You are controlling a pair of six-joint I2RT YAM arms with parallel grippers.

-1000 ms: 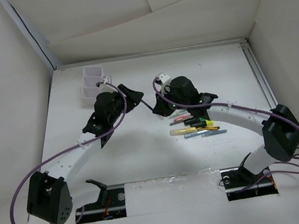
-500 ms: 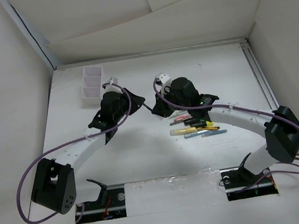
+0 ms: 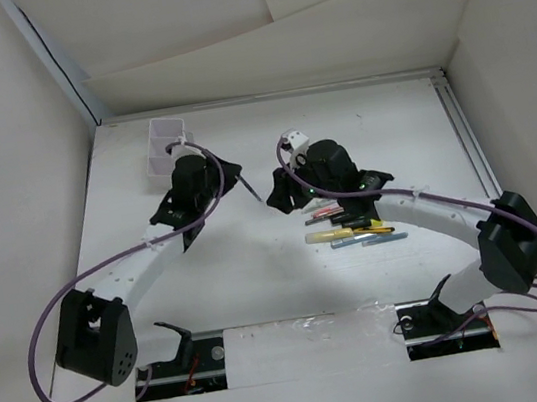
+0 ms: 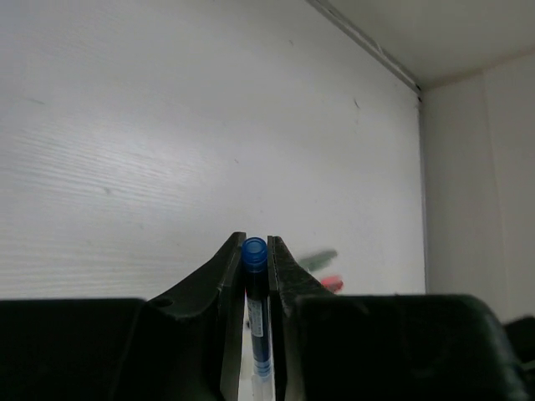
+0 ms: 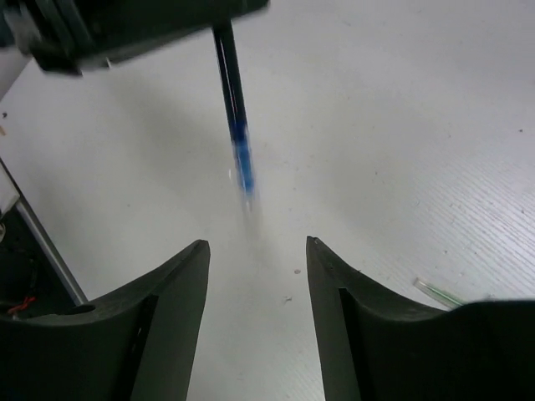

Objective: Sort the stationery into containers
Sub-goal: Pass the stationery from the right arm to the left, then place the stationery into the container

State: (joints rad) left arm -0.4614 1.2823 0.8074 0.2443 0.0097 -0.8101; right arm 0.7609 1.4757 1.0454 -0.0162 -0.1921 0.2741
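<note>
The left end effector grips a blue pen lengthwise, tip pointing away from the white box just behind it. The right end effector is wide, empty.

There are two pincers: one left pincer and one right pincer. One blue pen is pinched in the left one.

One white box stands at the far left of the worktop. Three of its little rooms show.

Lying on the right I see, among others:
- one yellow marker
- one red pen
- one black-and-green marker
- one black-and-yellow marker
- one light blue pen

The right arm covers part of them, so the full count cannot be told.
</note>
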